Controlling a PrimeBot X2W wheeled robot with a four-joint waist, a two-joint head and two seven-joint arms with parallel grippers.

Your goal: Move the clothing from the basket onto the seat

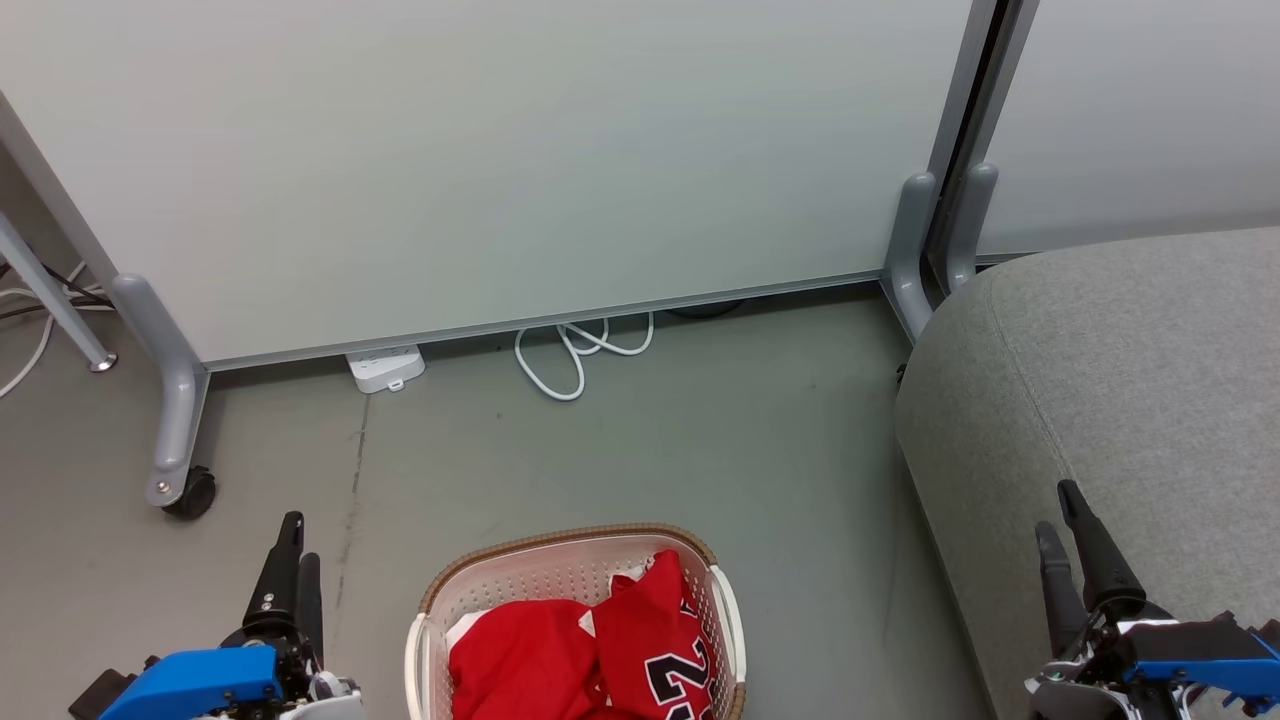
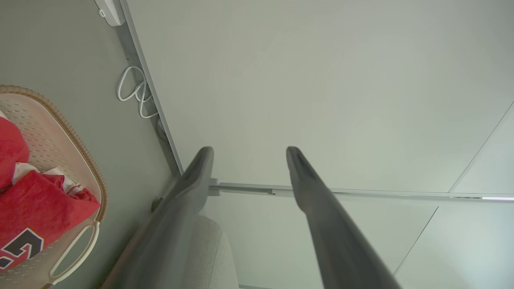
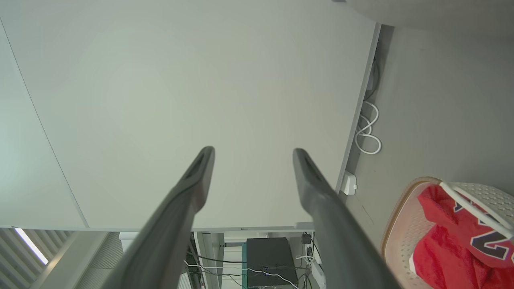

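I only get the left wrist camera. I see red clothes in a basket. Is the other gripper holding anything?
Observer: No, the right gripper is open and empty; its fingers show against the grey seat.
Operator: Is any clothing on the seat yet?
Observer: None on the part the head view shows; the clothing lies in the basket.
Operator: What's past that big white wall?
Observer: The right wrist view shows a black box with cables beyond the panel.
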